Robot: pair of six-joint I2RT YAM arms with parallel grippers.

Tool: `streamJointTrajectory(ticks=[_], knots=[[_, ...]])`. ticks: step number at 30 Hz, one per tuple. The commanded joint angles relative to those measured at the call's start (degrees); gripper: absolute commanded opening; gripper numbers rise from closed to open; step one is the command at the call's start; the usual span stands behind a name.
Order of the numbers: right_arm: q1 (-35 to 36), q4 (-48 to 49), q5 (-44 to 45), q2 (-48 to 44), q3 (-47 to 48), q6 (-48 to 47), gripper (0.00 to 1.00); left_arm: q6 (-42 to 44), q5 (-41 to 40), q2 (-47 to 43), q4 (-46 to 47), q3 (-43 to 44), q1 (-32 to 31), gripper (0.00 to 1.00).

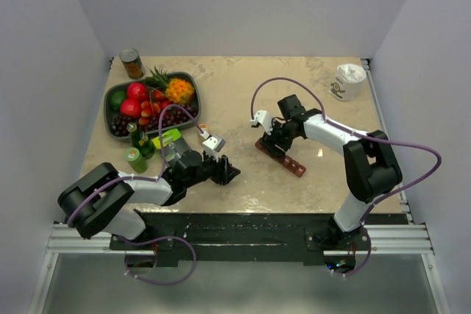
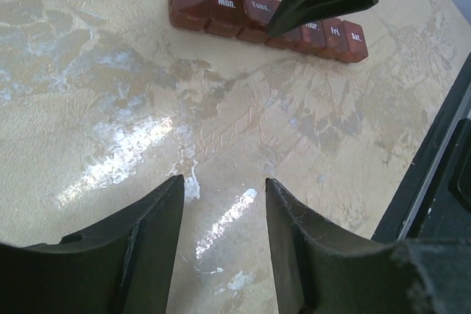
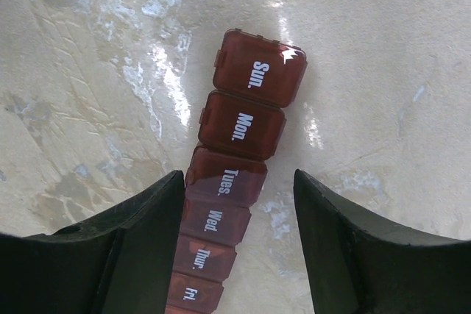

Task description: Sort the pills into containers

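Observation:
The containers are a dark red-brown strip of day-labelled lidded boxes [image 1: 291, 164], lying on the table with all lids down. In the right wrist view the strip [image 3: 243, 129] runs from Sun. at the top down between my fingers. My right gripper [image 3: 237, 174] [image 1: 271, 143] is open and straddles the strip at Tues./Wed., with its left finger close against it. My left gripper [image 1: 227, 172] [image 2: 224, 180] hovers low, left of the strip [image 2: 221, 9]. Its fingers stand a narrow gap apart over bare table with glare [image 2: 218, 251], with nothing between them. The pills cannot be made out.
A grey-green fruit bowl [image 1: 112, 101] and a metal can [image 1: 132, 64] stand at the back left. Small green bottles [image 1: 137, 159] are near the left arm. A white mug [image 1: 347, 81] is at the back right. The table's black front rail [image 2: 441, 167] is close to my left gripper.

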Motion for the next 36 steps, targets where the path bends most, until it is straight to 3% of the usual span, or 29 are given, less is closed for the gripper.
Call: streamJointTrajectory(ticks=[1,27,36], knots=[[-1.55,1.59,-0.2,-3.51,0.01,0.97,0.63,2.07,-1.44,-0.33,2.71,-0.22,-0.14,0.53],[-9.64,2.65,-0.29,-5.71,-0.6,2.46,0.52,2.51,-1.7,-0.24,2.44,0.39,-0.14,0.53],[-9.64,-2.1,-5.74,-7.46,-3.5,-2.8,0.81,3.48,-1.0,1.78,2.27,4.17,-0.05,0.57]])
